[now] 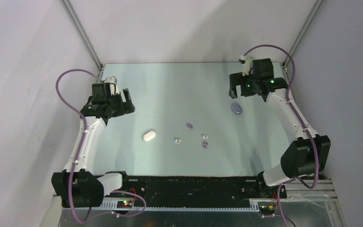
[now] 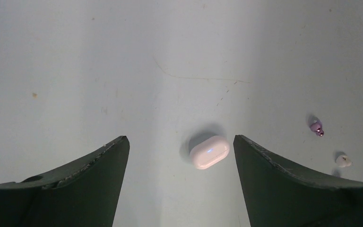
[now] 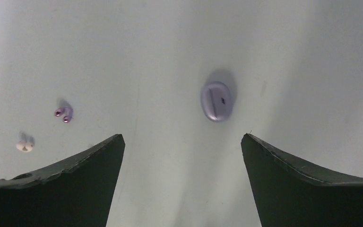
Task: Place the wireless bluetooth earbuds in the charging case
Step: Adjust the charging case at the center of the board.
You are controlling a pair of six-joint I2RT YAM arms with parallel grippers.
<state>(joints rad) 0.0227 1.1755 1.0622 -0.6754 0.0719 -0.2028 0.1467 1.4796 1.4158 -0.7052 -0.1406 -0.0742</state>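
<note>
- Top view: the table (image 1: 170,85) is a pale, smooth sheet with a soft sheen.
- The left gripper (image 1: 126,100), black and blocky, hangs over the table's left part with its jaws apart and nothing between them.
- The right gripper (image 1: 235,88) hangs over the far right corner, its jaws also spread and holding nothing.
- The white case (image 1: 149,136), a rounded pebble, lies left of centre. The purple case (image 1: 237,109), a flatter oval, lies near the right gripper.
- Between the cases are the four buds: the far purple earbud (image 1: 189,125), the left white earbud (image 1: 177,140), and the right white earbud (image 1: 204,136) just beside the near purple earbud (image 1: 205,145).
- Left wrist view: two dark matte fingers (image 2: 75,189) with scuffed curved edges stand wide apart.
- Beyond their gap lies the glossy, shut white case (image 2: 209,152), with a small blue glint on its lid.
- To the right lie a purple earbud (image 2: 316,127) and a white earbud (image 2: 343,161), both tiny and knobbly. I cannot tell which of each pair they are.
- Here the table shows fine scratches and specks.
- Right wrist view: the same dark fingers (image 3: 302,189) stand fully spread.
- The lilac purple case (image 3: 216,101) lies flat beyond them. It is smooth, with a dark slit and a small dark mark on its face.
- At the left lie a purple earbud (image 3: 63,113) with pinkish tips and a white earbud (image 3: 25,146), well apart from the case.
</note>
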